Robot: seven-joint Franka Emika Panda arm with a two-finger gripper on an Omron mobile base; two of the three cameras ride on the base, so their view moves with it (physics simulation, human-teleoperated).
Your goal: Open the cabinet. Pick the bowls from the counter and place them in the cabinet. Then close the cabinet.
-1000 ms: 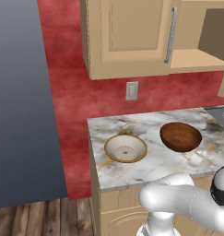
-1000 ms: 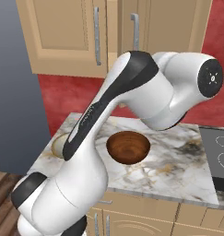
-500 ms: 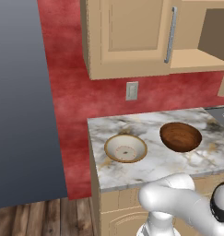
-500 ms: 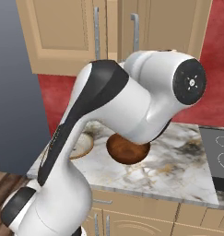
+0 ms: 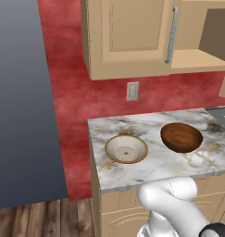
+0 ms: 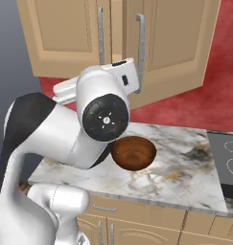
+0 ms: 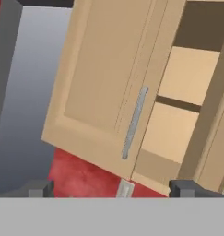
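We find the pincer (image 7: 111,188) wide apart and holding nothing; ahead of it hangs the cabinet (image 7: 104,83), left door shut, silver handle (image 7: 134,123) just above the tips, right side open onto the inner shelf (image 7: 178,104); both bowls, cream (image 5: 126,148) and brown (image 5: 181,137), rest on the counter (image 5: 146,169) below.

Base views flank counter (image 5: 146,171); hand view close, facing cabinet (image 7: 104,83).
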